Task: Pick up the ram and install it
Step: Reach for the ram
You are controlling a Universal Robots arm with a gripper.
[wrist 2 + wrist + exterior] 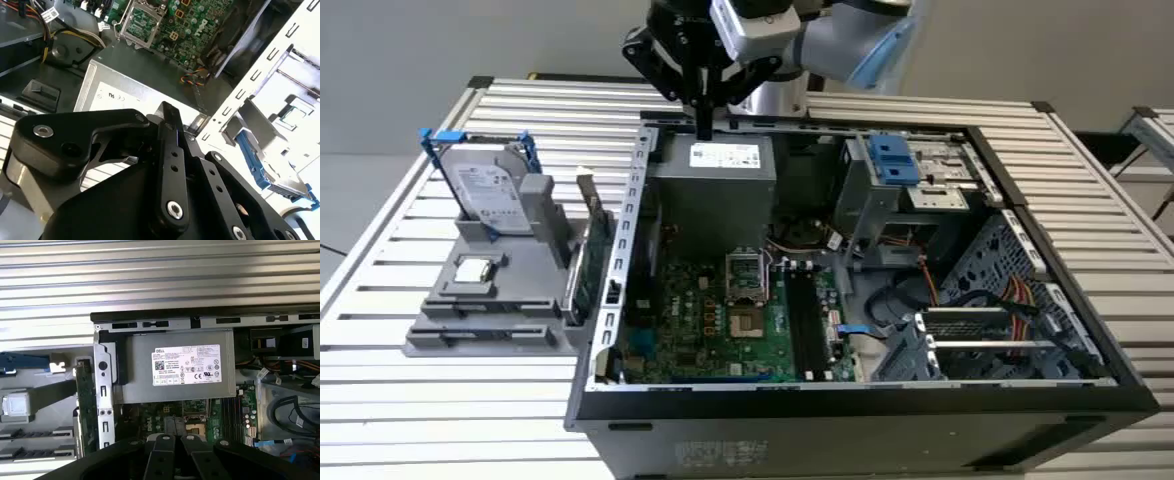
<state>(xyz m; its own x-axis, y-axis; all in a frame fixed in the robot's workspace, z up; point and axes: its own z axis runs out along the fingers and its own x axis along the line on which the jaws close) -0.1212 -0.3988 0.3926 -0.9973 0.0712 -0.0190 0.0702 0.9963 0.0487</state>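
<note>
My gripper [704,128] hangs shut and empty over the back edge of the open computer case [1067,390], just above the grey power supply [715,170]. Its black fingers [167,455] lie pressed together, with the power supply [180,365] below them. The ram [575,282] looks like a thin dark stick standing on edge in the long low slots at the front of the grey holder [480,310], left of the green card [595,262]. It is well away from the gripper, toward the exterior view's left and front. Long black slots [803,320] run beside the processor socket [747,275] on the motherboard.
The holder also carries a hard drive [491,195] in a blue frame and a small silver chip [475,268]. Inside the case are drive cages [914,175], loose cables [987,295] and a metal bay [987,345]. Everything rests on a slatted white table [440,400].
</note>
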